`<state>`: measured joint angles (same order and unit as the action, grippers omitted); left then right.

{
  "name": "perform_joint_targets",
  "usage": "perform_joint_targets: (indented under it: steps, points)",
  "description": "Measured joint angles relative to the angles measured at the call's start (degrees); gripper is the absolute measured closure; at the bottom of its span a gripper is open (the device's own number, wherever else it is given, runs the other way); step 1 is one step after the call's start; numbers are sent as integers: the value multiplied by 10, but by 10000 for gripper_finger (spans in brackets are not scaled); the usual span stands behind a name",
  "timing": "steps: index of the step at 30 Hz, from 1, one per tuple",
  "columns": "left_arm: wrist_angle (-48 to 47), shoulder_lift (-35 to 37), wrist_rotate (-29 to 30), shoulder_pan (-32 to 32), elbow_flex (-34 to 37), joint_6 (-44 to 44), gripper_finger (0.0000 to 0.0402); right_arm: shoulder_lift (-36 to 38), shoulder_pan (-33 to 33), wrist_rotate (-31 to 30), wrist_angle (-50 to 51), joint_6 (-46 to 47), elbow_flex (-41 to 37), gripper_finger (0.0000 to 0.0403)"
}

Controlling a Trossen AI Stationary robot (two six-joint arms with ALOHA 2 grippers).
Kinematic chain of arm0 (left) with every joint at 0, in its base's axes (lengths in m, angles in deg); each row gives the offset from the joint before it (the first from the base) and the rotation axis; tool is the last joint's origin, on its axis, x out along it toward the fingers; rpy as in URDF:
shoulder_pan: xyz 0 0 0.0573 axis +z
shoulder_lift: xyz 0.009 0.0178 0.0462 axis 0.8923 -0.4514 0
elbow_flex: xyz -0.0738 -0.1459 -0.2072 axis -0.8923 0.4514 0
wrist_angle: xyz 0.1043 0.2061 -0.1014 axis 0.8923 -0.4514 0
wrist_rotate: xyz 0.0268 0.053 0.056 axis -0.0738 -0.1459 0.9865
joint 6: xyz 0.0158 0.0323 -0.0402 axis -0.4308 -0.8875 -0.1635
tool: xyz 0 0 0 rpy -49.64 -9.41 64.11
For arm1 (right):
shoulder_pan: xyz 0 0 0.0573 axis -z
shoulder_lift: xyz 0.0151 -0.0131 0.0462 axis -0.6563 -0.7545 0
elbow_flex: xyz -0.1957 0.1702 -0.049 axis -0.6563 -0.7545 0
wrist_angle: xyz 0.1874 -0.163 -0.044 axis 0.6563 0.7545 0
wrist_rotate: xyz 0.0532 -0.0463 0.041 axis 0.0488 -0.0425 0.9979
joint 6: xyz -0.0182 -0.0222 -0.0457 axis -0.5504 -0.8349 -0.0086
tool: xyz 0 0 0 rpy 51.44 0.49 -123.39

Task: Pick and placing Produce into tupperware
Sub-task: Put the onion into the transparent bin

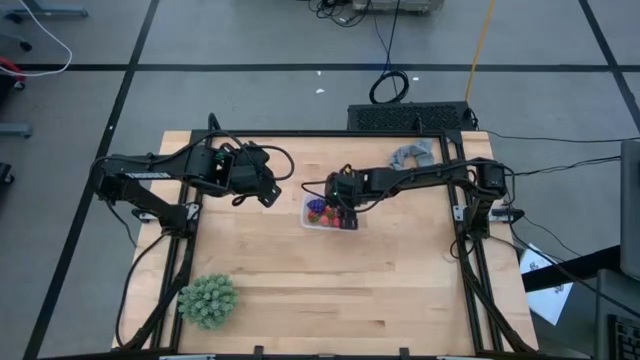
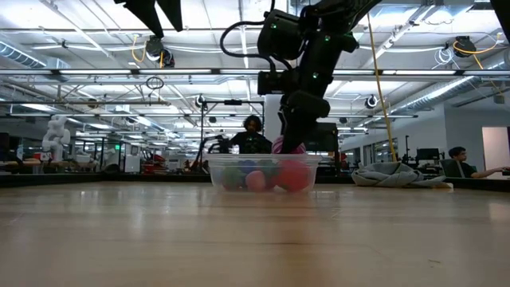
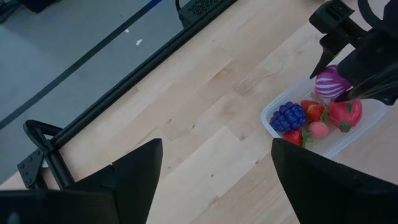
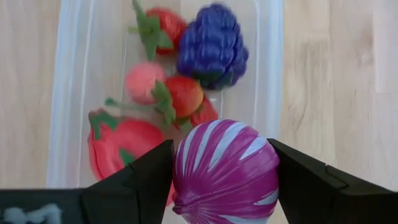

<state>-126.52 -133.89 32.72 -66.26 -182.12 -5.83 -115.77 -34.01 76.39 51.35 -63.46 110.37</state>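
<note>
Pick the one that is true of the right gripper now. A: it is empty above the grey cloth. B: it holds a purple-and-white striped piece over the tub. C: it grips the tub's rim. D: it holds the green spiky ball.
B: the right gripper has its fingers on either side of the striped purple piece, above the clear tub of fruits.

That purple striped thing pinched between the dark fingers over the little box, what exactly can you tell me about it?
It is a toy purple onion, rounded, glossy like plastic, magenta-purple with white stripes running to one end. The right gripper holds it, one dark finger pressed on each side. It hangs just above one end of the clear tupperware, over the toy fruits inside: a blue-purple berry cluster, strawberries and a pink piece. Whether it touches them cannot be seen.
</note>
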Motion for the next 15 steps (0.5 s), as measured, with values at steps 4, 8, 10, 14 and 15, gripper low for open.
perform_joint_targets:
  steps: [4,8,10,14,15]
  points:
    - [0,0,0,0,0,0,94,-9,0,0,2,0,0,167]
    - [0,0,0,0,0,0,94,-10,0,0,-4,-6,0,167]
    - [0,0,0,0,0,0,94,-9,-2,0,-6,-12,0,167]
    - [0,0,0,0,0,0,94,-9,-3,0,-15,-13,0,167]
    - [0,0,0,0,0,0,94,-9,-3,0,-14,-13,0,167]
